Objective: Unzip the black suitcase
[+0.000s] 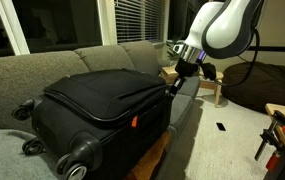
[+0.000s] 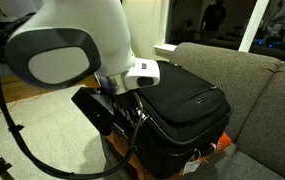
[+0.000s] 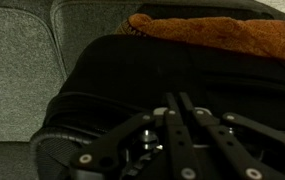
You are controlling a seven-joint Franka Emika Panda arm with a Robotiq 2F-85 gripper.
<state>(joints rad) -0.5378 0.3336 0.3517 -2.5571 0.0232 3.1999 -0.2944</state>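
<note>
**Q:** Where was the black suitcase (image 1: 97, 100), and how was it expected to handle?

**A:** It lay flat on the grey couch (image 1: 42, 65), with its wheels (image 1: 80, 148) at one end and the gripper (image 1: 175, 85) at the opposite end. Judged by its size, the case was heavy. The shell was soft fabric that would give under pressure. The seat cushions would also yield, so a hard pull could drag the case. The correct hold point was the zip pull only, not the fabric. An orange pull was visible in the exterior views.

**Q:** What was the finger state?

**A:** In the wrist view the gripper (image 3: 176, 97) showed both fingers (image 3: 169, 112) drawn together, with almost no gap. Whether they pinched a zip pull could not be determined.

**Q:** Where was the case relative to the fingers?

**A:** In the wrist view the black suitcase (image 3: 112, 70) lay directly beyond the fingertips, with a brown fabric object (image 3: 222, 35) behind it. In an exterior view the gripper (image 2: 134, 118) sat at the near end edge of the black suitcase (image 2: 187, 100). Contact could not be confirmed.
</note>
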